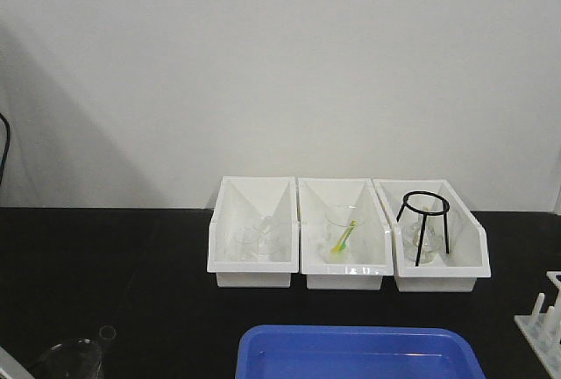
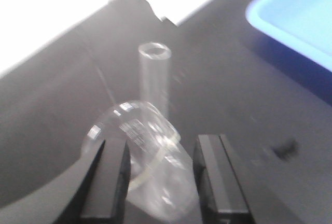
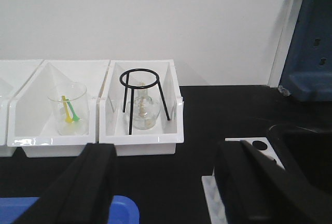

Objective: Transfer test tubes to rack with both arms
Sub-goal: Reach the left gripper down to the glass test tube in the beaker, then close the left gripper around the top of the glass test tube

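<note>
Black bench (image 1: 105,256), three white bins (image 1: 344,281) in a row, blue tray (image 1: 359,333) in front, rack (image 1: 543,318) right, beaker (image 1: 70,360) left

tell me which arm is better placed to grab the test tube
Left. The left gripper is open and faces the test tube, upright just behind the beaker. The right gripper sits by the rack, with no tube in its view.

beaker (image 2: 140,130): fills left gripper (image 2: 161,143) gap
test tube (image 2: 154,79): upright just behind
table (image 1: 105,256): open left of white bins (image 1: 250,275)
</note>
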Tool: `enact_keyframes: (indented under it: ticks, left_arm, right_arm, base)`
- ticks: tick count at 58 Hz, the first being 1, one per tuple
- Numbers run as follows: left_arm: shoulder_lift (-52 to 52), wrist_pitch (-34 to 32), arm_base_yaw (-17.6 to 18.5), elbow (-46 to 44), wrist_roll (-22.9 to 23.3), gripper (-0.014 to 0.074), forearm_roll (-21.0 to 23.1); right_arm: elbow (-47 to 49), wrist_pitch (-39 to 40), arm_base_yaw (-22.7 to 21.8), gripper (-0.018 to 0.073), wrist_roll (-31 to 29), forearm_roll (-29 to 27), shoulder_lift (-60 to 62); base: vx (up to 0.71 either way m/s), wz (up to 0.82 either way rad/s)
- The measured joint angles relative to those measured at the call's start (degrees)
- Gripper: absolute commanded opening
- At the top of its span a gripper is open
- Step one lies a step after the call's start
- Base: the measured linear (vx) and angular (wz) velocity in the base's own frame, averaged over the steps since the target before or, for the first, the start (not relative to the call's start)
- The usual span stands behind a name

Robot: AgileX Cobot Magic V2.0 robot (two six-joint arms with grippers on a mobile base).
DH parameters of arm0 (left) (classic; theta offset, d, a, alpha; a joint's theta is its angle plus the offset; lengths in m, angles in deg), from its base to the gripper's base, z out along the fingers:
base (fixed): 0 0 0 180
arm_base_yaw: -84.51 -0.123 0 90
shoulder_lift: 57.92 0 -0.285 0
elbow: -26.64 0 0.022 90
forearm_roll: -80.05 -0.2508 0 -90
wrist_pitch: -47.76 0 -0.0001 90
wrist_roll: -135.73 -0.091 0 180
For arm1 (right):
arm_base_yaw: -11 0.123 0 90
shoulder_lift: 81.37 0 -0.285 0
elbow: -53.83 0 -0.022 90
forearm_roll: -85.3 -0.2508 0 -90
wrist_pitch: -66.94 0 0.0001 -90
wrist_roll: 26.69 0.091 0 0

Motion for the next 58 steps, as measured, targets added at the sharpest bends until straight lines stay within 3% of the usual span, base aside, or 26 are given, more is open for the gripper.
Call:
enact_keyframes:
  ticks: [9, 18, 32, 37, 58]
  left_arm:
    - [3.8, -6.8, 0.0, 0.0, 0.8, 0.0397, 0.0]
    - [8.4, -12.0, 0.0, 0.0, 5.5, 0.0397, -1.4]
    - [12.7, -19.2, 0.0, 0.0, 16.3, 0.0398, -16.0]
    - [14.2, -21.4, 0.1, 0.0, 18.6, 0.0402, -18.7]
    - [17.0, -24.8, 0.1, 0.0, 19.4, 0.0505, -16.3]
  right_arm:
    - [0.0, 0.1, 0.0, 0.0482, 0.0, 0.0, -0.1]
    - [0.0, 0.3, 0.0, 0.0482, 0.0, 0.0, -0.1]
    - [0.0, 0.4, 0.0, 0.0482, 0.0, 0.0, -0.1]
    - [0.0, 0.4, 0.0, 0.0482, 0.0, 0.0, -0.1]
    - [0.0, 0.4, 0.0, 0.0482, 0.0, 0.0, -0.1]
  base:
    - [0.00, 0.00]
    - [0.00, 0.00]
    - [0.00, 0.00]
    - [0.00, 0.00]
    - [0.00, 0.00]
